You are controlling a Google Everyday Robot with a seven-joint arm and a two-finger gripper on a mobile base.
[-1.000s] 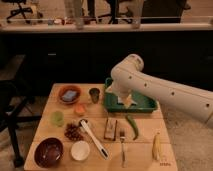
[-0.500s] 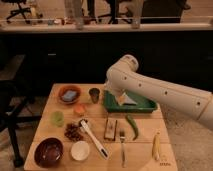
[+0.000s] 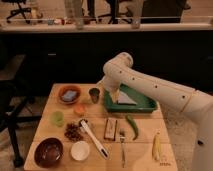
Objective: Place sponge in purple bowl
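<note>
The sponge (image 3: 70, 94), a small light blue-grey block, lies inside the orange-brown bowl (image 3: 62, 91) at the table's back left. The purple bowl (image 3: 48, 152), dark and glossy, stands empty at the front left corner. My gripper (image 3: 114, 93) hangs from the white arm over the left end of the green tray (image 3: 145, 106), to the right of the sponge and far behind the purple bowl. Nothing shows between its fingers.
A grey wedge (image 3: 128, 99) lies in the tray. A dark cup (image 3: 94, 94) stands between the tray and the orange-brown bowl. In front are a brown block (image 3: 111, 128), green pepper (image 3: 132, 126), fork (image 3: 122, 143), brush (image 3: 93, 138), small white bowl (image 3: 80, 150), green cup (image 3: 57, 118).
The arm has swung left. The gripper has moved from over the middle of the green tray to its left end, closer to the dark cup.
</note>
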